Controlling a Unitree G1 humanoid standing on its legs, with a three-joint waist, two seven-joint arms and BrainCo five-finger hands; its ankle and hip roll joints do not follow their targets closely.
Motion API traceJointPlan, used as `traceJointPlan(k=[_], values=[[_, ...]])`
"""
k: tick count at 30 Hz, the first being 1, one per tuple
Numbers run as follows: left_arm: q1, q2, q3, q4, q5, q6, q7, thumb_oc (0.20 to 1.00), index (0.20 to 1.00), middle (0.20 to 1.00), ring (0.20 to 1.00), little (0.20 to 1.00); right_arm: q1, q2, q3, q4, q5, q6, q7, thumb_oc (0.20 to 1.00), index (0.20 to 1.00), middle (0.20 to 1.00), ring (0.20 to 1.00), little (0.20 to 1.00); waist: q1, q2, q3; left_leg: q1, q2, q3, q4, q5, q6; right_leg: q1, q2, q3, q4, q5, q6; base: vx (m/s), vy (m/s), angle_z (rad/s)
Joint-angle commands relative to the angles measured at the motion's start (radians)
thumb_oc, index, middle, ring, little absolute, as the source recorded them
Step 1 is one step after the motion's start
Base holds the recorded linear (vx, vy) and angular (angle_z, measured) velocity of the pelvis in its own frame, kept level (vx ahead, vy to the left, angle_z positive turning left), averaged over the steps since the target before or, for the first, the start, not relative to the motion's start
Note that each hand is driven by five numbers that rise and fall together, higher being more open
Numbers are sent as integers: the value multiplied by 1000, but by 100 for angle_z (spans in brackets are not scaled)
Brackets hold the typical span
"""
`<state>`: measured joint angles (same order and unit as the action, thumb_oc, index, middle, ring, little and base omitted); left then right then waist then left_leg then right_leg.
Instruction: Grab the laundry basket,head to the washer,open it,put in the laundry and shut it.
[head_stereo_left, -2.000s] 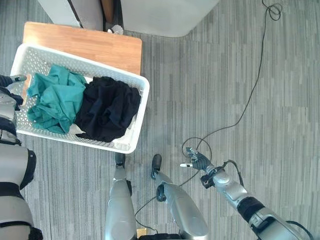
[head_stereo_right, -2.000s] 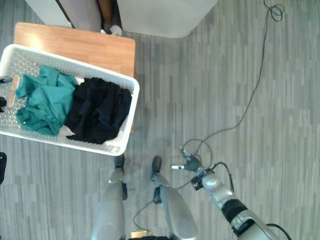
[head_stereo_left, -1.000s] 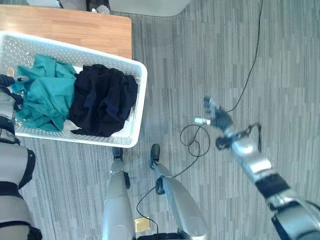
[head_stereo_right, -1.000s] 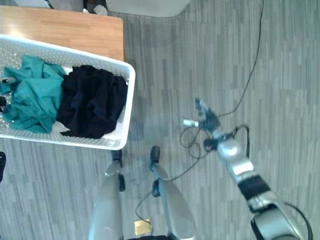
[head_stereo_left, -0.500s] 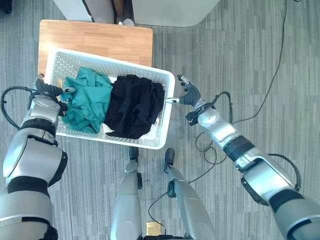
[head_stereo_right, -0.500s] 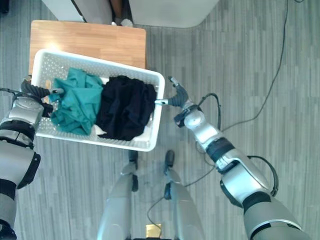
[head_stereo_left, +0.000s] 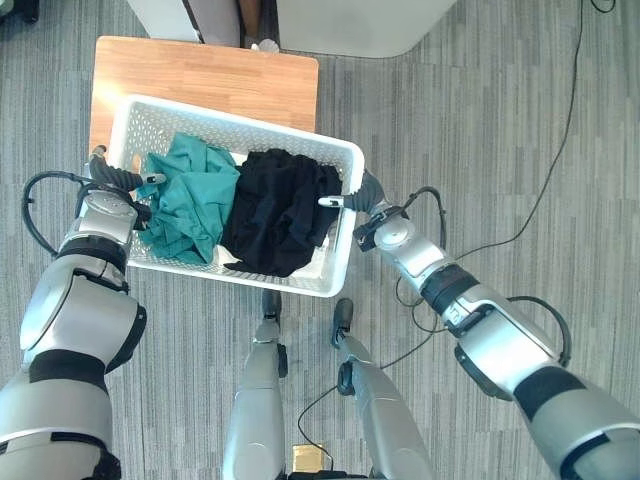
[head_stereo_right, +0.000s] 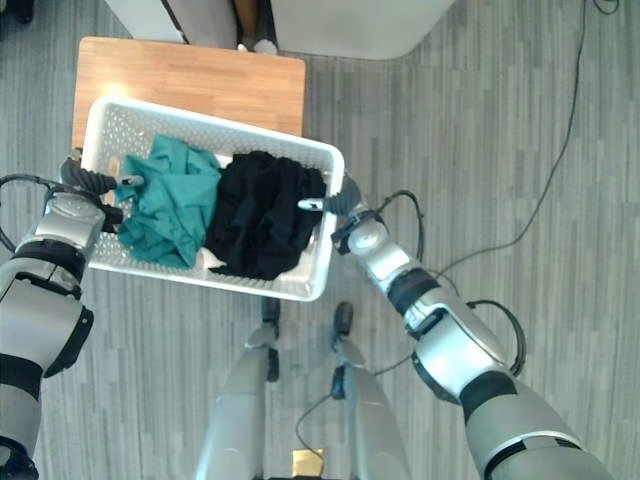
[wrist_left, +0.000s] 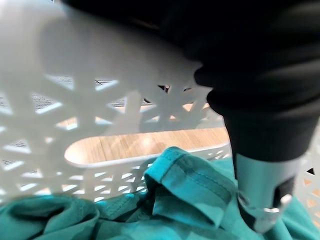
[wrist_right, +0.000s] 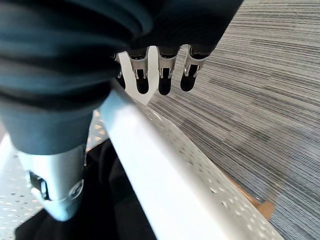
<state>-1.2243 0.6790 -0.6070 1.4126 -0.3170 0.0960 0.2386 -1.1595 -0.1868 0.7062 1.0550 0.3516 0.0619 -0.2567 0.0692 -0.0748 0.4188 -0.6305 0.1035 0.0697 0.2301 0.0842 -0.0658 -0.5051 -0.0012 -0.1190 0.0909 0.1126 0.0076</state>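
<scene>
A white perforated laundry basket (head_stereo_left: 250, 127) rests on a small wooden table (head_stereo_left: 200, 70). In it lie a teal garment (head_stereo_left: 190, 200) at the left and a black garment (head_stereo_left: 285, 210) at the right. My left hand (head_stereo_left: 108, 188) openly straddles the basket's left end; its thumb (wrist_left: 262, 190) reaches inside over the teal cloth (wrist_left: 190, 185), by the handle slot. At the basket's right end my right hand (head_stereo_left: 368, 200) straddles the rim (wrist_right: 165, 175), still open, with fingers (wrist_right: 160, 75) extended on the outside and the thumb (wrist_right: 55, 185) inside beside the black garment.
A pale grey appliance (head_stereo_left: 360, 25) with a rounded corner stands just beyond the table. Grey striped carpet (head_stereo_left: 480, 130) spreads to the right and in front of the basket.
My right arm has swung up from low over the floor to the basket's right end and is open over its rim. The left hand has stayed at the left end. The camera has shifted.
</scene>
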Motion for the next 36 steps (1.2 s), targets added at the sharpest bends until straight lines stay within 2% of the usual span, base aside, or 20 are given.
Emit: traceJointPlan(k=[1,4,5,6,7,8,9,10,11,16,27,34,36], values=[[-22,-121,-64,77,-4,-13,-22,1000,1000,1000,1000,1000,-72,117,32,196,19,24,46,1000,1000,1000,1000,1000,3,-28,25,-31,6,-38,55,-84,3,31,-69,-24,37,-80,83,3,-3,4],[-23,-180,-81,88,7,-12,-22,1000,1000,1000,1000,1000,-99,199,53,344,9,49,67,1000,1000,1000,1000,1000,13,-25,26,-24,3,-41,52,-80,3,36,-68,-27,37,-82,80,5,0,4],[-19,-196,-86,87,6,-11,-22,925,925,925,925,925,-105,214,53,376,11,55,71,1000,1000,1000,1000,1000,15,-23,26,-22,2,-41,51,-79,4,37,-67,-27,38,-83,80,9,4,4],[-12,-222,-90,89,6,-9,-26,708,708,708,708,708,-106,231,56,414,5,65,79,1000,1000,1000,1000,1000,19,-20,26,-21,-1,-43,49,-78,4,39,-66,-27,39,-84,79,4,4,3],[-5,-247,-95,89,10,-8,-25,432,432,432,432,432,-104,244,53,447,4,73,83,1000,1000,1000,1000,1000,22,-17,25,-21,-3,-44,50,-77,4,40,-67,-29,39,-85,78,4,5,3],[-2,-272,-100,86,17,-6,-24,200,200,200,200,200,-100,249,47,469,6,79,86,940,940,940,940,940,25,-13,26,-20,-5,-45,49,-76,4,40,-68,-30,40,-86,78,0,0,0],[0,-290,-103,87,20,-5,-26,200,200,200,200,200,-102,251,40,482,10,80,86,787,787,787,787,787,27,-11,26,-21,-6,-47,48,-75,3,41,-68,-31,41,-87,77,0,0,0],[-1,-290,-103,87,20,-5,-26,200,200,200,200,200,-102,251,40,482,10,80,86,498,498,498,498,498,28,-11,26,-21,-6,-47,48,-75,3,41,-68,-31,41,-87,77,-8,19,5],[22,-346,-117,82,39,1,-33,200,200,200,200,200,-96,248,20,495,41,81,80,200,200,200,200,200,32,-2,28,-23,-12,-49,45,-71,3,39,-69,-31,43,-89,76,-6,17,6],[38,-374,-154,46,97,-7,-32,200,200,200,200,200,-85,242,27,465,72,66,69,200,200,200,200,200,27,4,33,-25,-15,-50,37,-63,3,31,-69,-30,47,-90,76,-5,11,6],[55,-329,-151,17,113,-27,-11,200,200,200,200,200,-97,200,28,386,121,38,62,200,200,200,200,200,11,6,37,-12,-10,-35,30,-59,1,24,-68,-19,50,-83,80,-4,7,-2],[142,-324,-119,-60,122,-57,-4,200,200,200,200,200,-61,115,-20,319,99,27,61,200,200,200,200,200,-4,9,7,52,-6,-14,23,-76,3,62,-70,-6,62,-100,79,15,6,-2],[205,-334,-92,-146,62,-87,-16,200,200,200,200,200,-21,71,-46,274,99,23,61,200,200,200,200,200,-11,17,-4,87,-7,-7,18,-84,6,87,-73,-1,68,-110,79,57,18,-16]])
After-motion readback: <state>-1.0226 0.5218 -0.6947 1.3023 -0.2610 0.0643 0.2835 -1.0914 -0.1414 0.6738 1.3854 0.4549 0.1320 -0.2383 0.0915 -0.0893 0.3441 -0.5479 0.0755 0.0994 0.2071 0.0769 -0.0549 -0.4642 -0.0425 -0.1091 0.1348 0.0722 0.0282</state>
